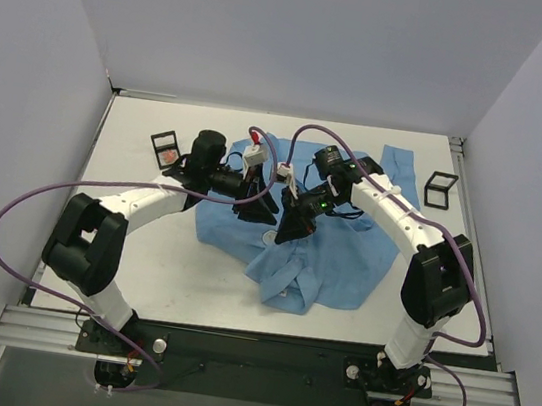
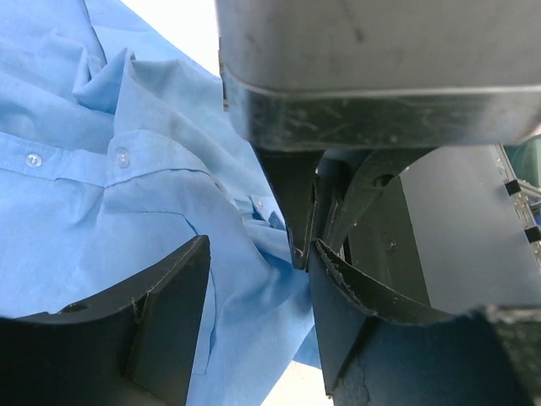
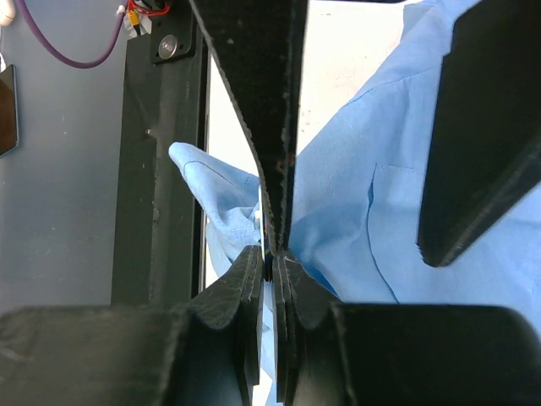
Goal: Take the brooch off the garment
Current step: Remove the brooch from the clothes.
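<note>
Mid-worktop, only the top view catches the brooch (image 1: pixel 269 235), a disc on the garment (image 1: pixel 343 264) just beside the right claw (image 1: pixel 289 232). Wrist views show that claw pinching a fold, left claw (image 2: pixel 258 254) wide.

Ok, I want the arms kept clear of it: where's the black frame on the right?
Top view: the black frame stands at the table's far right, just right of the shirt's far corner, beyond the right arm.

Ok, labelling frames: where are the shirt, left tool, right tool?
shirt (image 1: pixel 344 259), top view, body fabric.
left tool (image 2: pixel 262 244), left wrist view, midway between fingertips.
right tool (image 3: pixel 270 258), right wrist view, midway between fingertips.
</note>
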You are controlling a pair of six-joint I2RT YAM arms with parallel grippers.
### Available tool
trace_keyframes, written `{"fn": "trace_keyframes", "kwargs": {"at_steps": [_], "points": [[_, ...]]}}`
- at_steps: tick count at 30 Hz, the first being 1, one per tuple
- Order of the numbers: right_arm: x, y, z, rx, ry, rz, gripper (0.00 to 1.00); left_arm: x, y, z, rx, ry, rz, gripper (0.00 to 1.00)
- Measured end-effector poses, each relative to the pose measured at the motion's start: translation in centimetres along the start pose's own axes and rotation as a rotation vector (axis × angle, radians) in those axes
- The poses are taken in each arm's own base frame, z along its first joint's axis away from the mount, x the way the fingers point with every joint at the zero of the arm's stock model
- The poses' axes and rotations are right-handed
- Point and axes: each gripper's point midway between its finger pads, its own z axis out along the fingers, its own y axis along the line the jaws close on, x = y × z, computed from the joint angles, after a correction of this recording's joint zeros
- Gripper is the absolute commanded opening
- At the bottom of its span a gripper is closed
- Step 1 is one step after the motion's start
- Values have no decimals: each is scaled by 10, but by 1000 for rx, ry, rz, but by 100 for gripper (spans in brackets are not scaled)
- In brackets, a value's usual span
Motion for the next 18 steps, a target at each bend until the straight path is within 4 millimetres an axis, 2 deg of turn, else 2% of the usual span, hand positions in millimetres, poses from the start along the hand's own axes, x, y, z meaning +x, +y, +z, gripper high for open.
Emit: {"fn": "trace_keyframes", "kwargs": {"at_steps": [13,18], "points": [[1,-4,-3,14,0,5,0,7,-7,1,19,77,32,46],[3,-4,-4,18,6,8,0,12,-12,4,34,101,41,44]]}}
